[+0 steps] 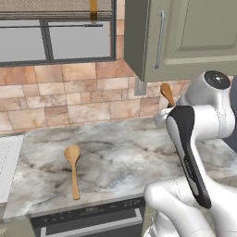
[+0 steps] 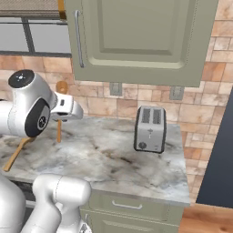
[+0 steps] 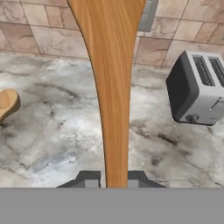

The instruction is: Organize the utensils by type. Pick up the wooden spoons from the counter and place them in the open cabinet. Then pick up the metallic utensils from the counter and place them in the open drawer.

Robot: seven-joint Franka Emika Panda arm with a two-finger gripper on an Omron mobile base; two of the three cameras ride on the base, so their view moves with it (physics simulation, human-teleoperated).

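Terracotta brick tiles back a grey-white marbled stone desk (image 1: 115,157), with a window to one side and a pale sage-green wall cabinet (image 2: 136,41) with a long metal bar handle hanging above. In the hand view the gripper (image 3: 117,180) is clamped on the handle of an orange-tan wooden spoon (image 3: 111,78), which runs away from the fingertips toward the tiled wall; in the left base view its rounded end shows raised above the desk, just below the cabinet's bottom edge. A second orange-tan wooden spoon with a round bowl (image 1: 72,169) lies flat on the desk near its front edge, well apart from the arm. A silver two-slot toaster (image 2: 150,129) stands on the desk against the wall.

Judging by this, the task is at an early stage: one wooden spoon is lifted but not yet inside the cabinet, the other waits on the desk, and the metallic utensil and the drawer have yet to be dealt with. The cabinet face looks closed from the right base view; whether another door stands open I cannot tell.
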